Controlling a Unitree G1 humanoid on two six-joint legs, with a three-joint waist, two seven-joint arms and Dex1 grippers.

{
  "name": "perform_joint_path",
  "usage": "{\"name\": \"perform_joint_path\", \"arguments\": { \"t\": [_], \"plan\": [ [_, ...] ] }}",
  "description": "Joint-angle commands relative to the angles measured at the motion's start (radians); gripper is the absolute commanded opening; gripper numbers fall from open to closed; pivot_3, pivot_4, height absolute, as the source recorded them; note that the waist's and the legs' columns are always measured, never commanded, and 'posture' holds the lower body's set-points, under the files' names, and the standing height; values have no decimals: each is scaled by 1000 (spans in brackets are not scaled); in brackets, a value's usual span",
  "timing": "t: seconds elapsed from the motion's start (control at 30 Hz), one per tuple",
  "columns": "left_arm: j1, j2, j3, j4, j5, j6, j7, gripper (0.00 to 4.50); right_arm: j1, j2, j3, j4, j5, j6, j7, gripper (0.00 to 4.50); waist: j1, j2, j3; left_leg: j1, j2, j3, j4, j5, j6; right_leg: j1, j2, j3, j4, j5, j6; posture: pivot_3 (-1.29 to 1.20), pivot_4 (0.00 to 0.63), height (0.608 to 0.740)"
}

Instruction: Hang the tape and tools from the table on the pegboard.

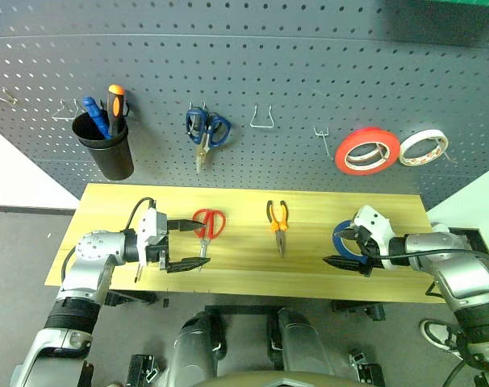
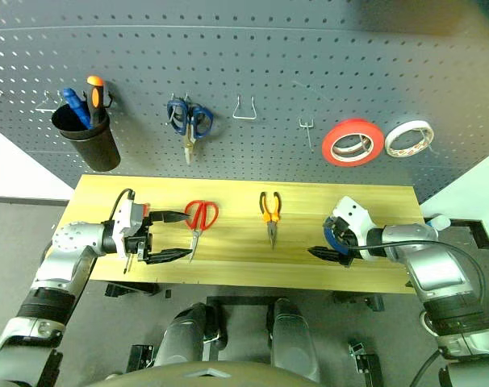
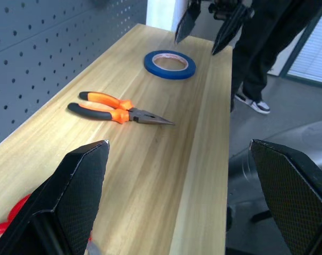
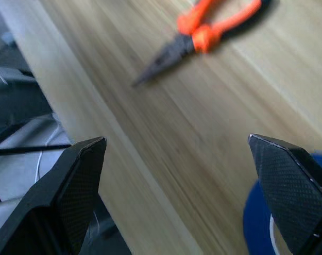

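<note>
1. Tools and tape lie on the table (image 1: 244, 274), a long top of light yellow wood set below the pegboard (image 1: 252, 72).
2. Red-handled scissors (image 1: 207, 226) rest flat toward the robot's left, blades pointing at the near edge.
3. Orange-and-black pliers (image 1: 278, 222) lie near the middle of the table, nose toward the near edge, well apart from the scissors.
4. Blue tape (image 1: 345, 239) lies flat toward the robot's right end.
5. Left gripper (image 1: 184, 243) hangs beside the red scissors with its two black fingers spread wide and nothing between them; one finger is just beside the handles, the other near the blade tip.
6. Right gripper (image 1: 343, 247) stands at the blue tape, fingers wide apart and holding nothing; in the head views they overlap the roll, and contact cannot be told.
7. On the pegboard hang a black cup (image 1: 106, 145) holding a blue screwdriver (image 1: 94, 114) and an orange screwdriver (image 1: 115, 100), blue scissors (image 1: 206, 129), a red roll (image 1: 367, 151) and a white roll (image 1: 424, 147).
8. An empty wire hook (image 1: 263, 118) sits between the blue scissors and the red roll.
</note>
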State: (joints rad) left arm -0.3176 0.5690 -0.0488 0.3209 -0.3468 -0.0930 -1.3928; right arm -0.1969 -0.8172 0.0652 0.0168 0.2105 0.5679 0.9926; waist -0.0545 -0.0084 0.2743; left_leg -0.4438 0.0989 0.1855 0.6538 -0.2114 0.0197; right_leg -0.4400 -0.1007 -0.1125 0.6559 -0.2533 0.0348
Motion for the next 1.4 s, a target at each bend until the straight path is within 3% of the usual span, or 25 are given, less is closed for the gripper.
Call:
{"name": "perform_joint_path", "arguments": {
  "t": [0.03, 0.43, 0.7, 1.07, 1.2, 1.4],
  "plan": [
    [-24, -11, -24, -19, 20, 14, 15, 4439, -11, -22, -22, 12, -21, 20, -35, 4500, -6, 1, 18, -1, -1, 0, 0, 0, 0, 0, -1, 0, 0, 0, 0, -164, 398, 730],
    [-78, -54, -120, -102, 141, 48, 138, 4439, -134, -10, 20, 173, -88, 17, -64, 4500, -21, -1, 96, 0, -1, 3, -2, 1, -1, -2, 0, 1, 3, 2, 5, -159, 438, 730],
    [-120, -94, -169, -185, 209, 142, 264, 4439, -222, 42, 90, 319, -165, 10, -101, 4500, -18, -2, 114, 0, -1, 4, -2, 2, -2, -3, -1, 1, 6, 1, 7, -147, 446, 730],
    [-166, -159, -211, -259, 235, 238, 362, 4439, -245, 66, 122, 349, -217, 29, -108, 4500, -17, -6, 117, 1, -1, 4, -2, 3, -2, -3, -1, 1, 7, 1, 8, -137, 433, 730],
    [-177, -150, -214, -285, 237, 273, 371, 4500, -230, 66, 132, 320, -228, 32, -105, 3676, -17, -6, 117, 1, -1, 4, -3, 3, -3, -3, -2, 1, 7, 1, 8, -138, 424, 730],
    [-179, -131, -221, -332, 213, 322, 343, 4500, -210, 66, 128, 265, -224, 59, -87, 1662, -16, -6, 117, 1, -1, 4, -5, 3, -3, -4, -1, 1, 7, -1, 10, -138, 408, 730]
  ]
}}
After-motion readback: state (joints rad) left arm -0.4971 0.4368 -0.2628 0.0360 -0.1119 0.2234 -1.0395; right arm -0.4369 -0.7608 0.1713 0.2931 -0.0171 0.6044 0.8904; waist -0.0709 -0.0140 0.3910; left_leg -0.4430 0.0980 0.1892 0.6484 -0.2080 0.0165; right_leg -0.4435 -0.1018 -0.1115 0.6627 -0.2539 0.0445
